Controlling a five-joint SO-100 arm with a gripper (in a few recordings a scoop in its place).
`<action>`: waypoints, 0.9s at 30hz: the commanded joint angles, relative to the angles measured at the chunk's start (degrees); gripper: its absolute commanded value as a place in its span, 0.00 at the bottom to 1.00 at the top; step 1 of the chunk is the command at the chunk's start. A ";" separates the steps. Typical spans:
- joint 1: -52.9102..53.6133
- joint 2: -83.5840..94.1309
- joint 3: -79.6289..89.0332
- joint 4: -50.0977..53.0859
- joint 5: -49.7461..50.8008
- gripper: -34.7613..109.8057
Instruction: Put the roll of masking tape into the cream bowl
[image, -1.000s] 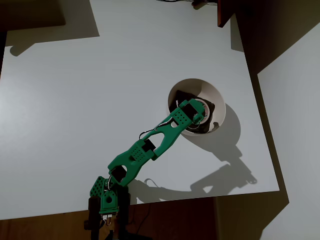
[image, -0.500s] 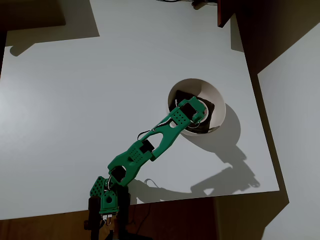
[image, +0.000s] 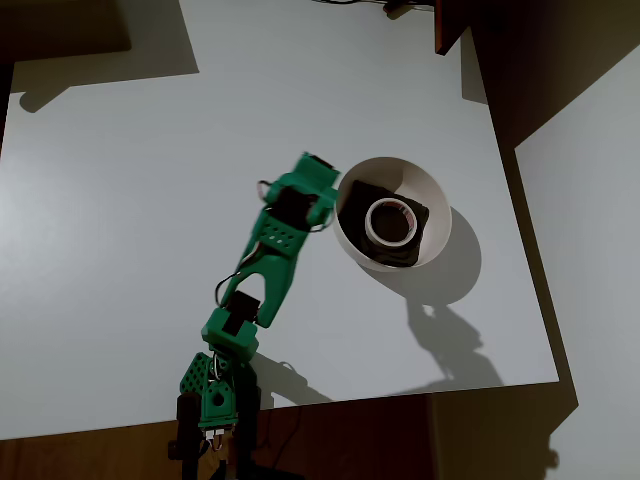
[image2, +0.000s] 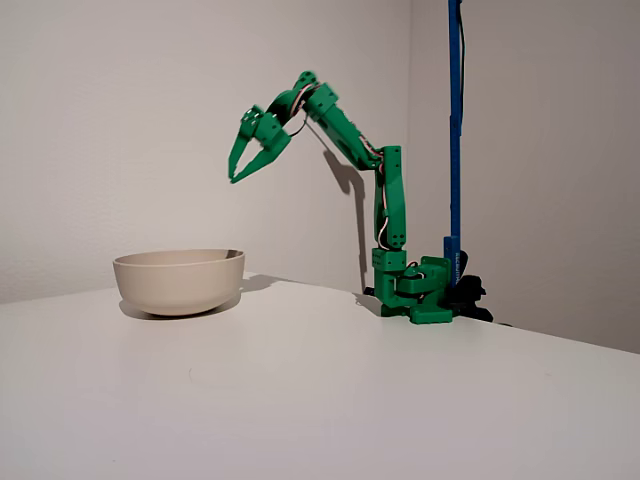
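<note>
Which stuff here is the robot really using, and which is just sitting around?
Using:
roll of masking tape, lying on the dark pad inside
cream bowl
gripper, closed and raised above the bowl

Just sitting around:
blue pole behind the arm
white table

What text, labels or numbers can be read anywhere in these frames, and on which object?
None is readable. The roll of masking tape, the cream bowl and the green arm show no legible lettering in the overhead or fixed view.
</note>
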 joint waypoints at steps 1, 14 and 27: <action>-9.49 10.63 -2.72 5.27 1.58 0.18; -31.38 23.73 11.60 10.55 2.20 0.18; -33.66 44.47 56.07 -7.03 0.09 0.18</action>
